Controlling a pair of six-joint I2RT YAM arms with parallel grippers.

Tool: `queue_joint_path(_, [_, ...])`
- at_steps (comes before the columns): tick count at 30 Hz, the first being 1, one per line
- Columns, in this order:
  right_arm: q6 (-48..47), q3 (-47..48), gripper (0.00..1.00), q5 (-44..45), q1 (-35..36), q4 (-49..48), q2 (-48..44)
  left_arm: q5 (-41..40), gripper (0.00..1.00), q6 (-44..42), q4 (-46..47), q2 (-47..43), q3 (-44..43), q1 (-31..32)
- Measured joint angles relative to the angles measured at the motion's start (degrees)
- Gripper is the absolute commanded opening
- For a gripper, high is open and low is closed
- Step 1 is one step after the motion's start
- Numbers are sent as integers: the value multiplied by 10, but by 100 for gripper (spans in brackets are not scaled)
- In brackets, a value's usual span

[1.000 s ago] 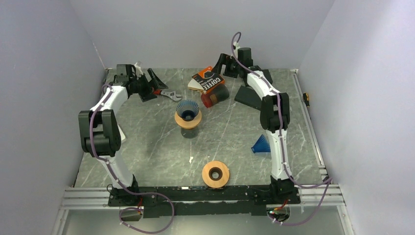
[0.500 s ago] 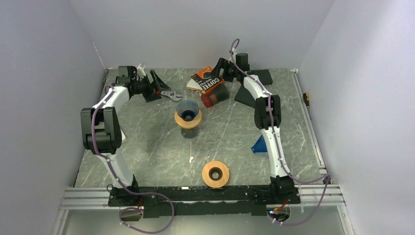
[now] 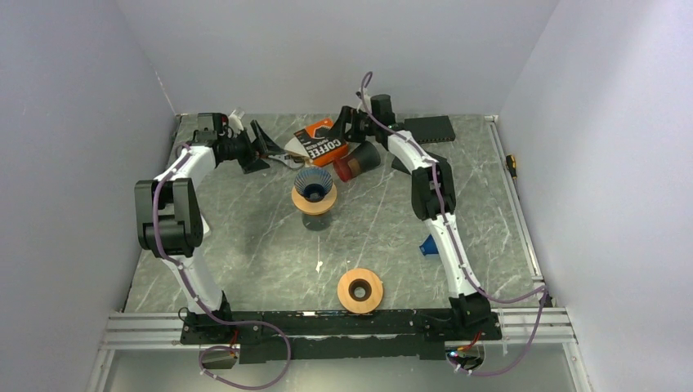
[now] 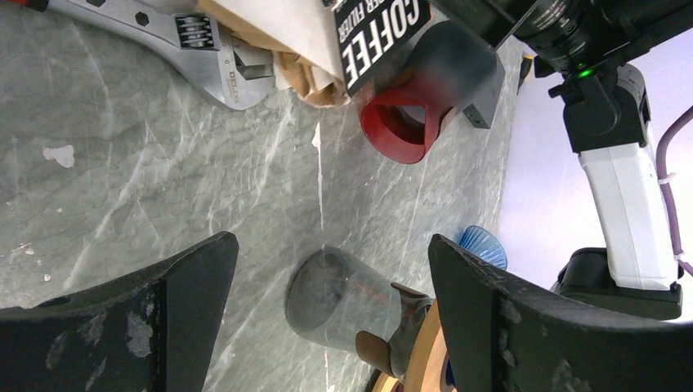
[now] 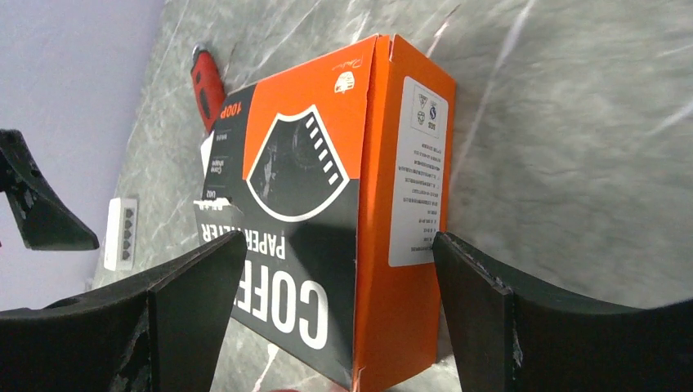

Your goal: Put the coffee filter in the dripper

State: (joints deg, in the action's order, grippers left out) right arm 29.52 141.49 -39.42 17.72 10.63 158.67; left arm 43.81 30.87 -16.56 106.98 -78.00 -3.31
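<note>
My right fingers (image 5: 335,327) stand wide apart either side of the orange coffee filter box (image 5: 327,220), not clamped on it, my left fingers (image 4: 327,327) spread over the marble surface (image 4: 122,188) facing the wrench (image 4: 196,49) and red cup (image 4: 404,131), the blue dripper (image 3: 314,184) nearer mid-surface

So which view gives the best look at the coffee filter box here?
Right wrist: the coffee filter box fills the frame between open fingers, its printing readable. The top external view shows it small, at the table's far side. The left wrist view catches only a corner with the COFFEE lettering.
</note>
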Motion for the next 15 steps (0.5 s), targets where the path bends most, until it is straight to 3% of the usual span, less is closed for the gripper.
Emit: queue_joint_path(15, [-16,-12,90,-23,50,-9,2,0,91,-1,-3,0,7,-25])
